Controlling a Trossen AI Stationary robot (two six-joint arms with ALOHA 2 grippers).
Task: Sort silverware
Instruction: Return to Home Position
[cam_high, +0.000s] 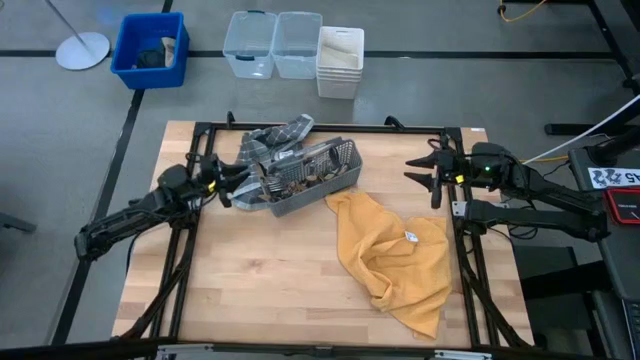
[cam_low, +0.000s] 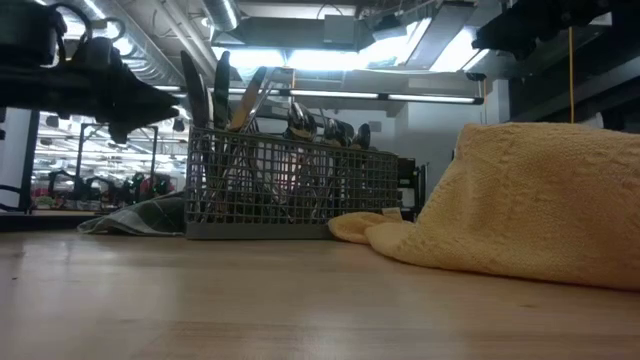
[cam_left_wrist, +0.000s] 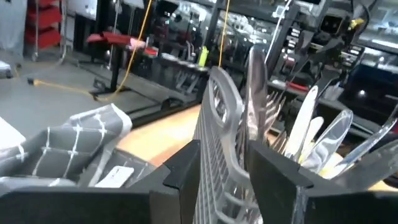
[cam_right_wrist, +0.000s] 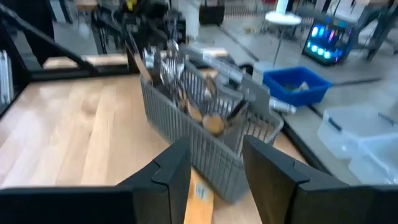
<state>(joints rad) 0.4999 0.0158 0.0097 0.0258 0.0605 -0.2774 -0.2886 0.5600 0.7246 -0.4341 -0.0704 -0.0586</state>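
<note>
The silverware (cam_high: 290, 180) stands in a grey wire-mesh caddy (cam_high: 322, 188) at the table's far middle. Its blades, tines and spoon bowls stick up above the rim (cam_low: 290, 115). My left gripper (cam_high: 240, 186) is open at the caddy's left end. In the left wrist view (cam_left_wrist: 217, 186) its two fingers stand in front of the caddy's raised mesh wall (cam_left_wrist: 217, 118). My right gripper (cam_high: 420, 172) is open and empty near the table's right edge. It points toward the caddy (cam_right_wrist: 205, 137) from a distance. My left gripper comes level from the table's left, with both fingers (cam_left_wrist: 180, 174) outside the caddy's mesh end wall (cam_left_wrist: 214, 143). I cannot tell whether either finger touches the wall. The caddy rests on the table.
A yellow cloth (cam_high: 395, 250) lies crumpled right of the caddy, its edge against the caddy's base. A grey checked cloth (cam_high: 275, 140) lies behind the caddy. Black frame rails (cam_high: 320, 127) run along the table's edges. Bins (cam_high: 290, 45) stand on the floor beyond the far edge.
</note>
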